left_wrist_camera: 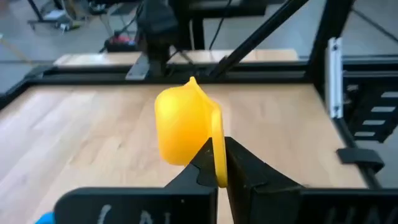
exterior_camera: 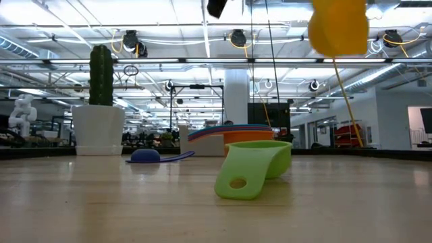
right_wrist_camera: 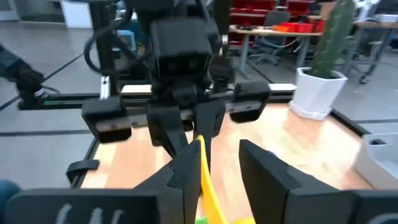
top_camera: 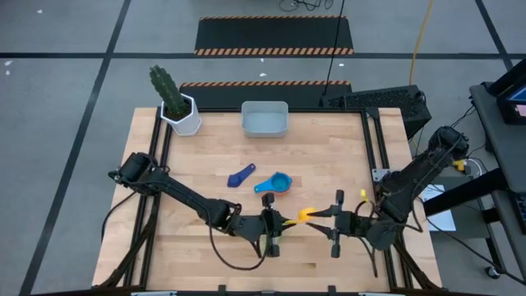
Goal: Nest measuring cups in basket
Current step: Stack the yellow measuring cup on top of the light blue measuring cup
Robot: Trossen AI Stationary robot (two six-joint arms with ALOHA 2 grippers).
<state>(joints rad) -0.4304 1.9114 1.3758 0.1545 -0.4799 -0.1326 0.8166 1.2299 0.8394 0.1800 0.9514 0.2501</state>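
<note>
- The counter carries the basket at its far edge beside a white cactus pot; the basket looks empty from above, so by my reading no cup is in it yet and nearly all the task is left.
- Mid-counter lie a dark blue cup and a light blue cup with an orange one tucked under it, a partial nest outside the basket. A green cup sits with its handle down toward the low camera.
- The yellow cup hangs in the air near the front edge, between both arms, its long axis running left to right.
- The left hand is clamped shut on the yellow cup's handle edge.
- The right hand has its fingers parted around the handle, gripping nothing.
</note>
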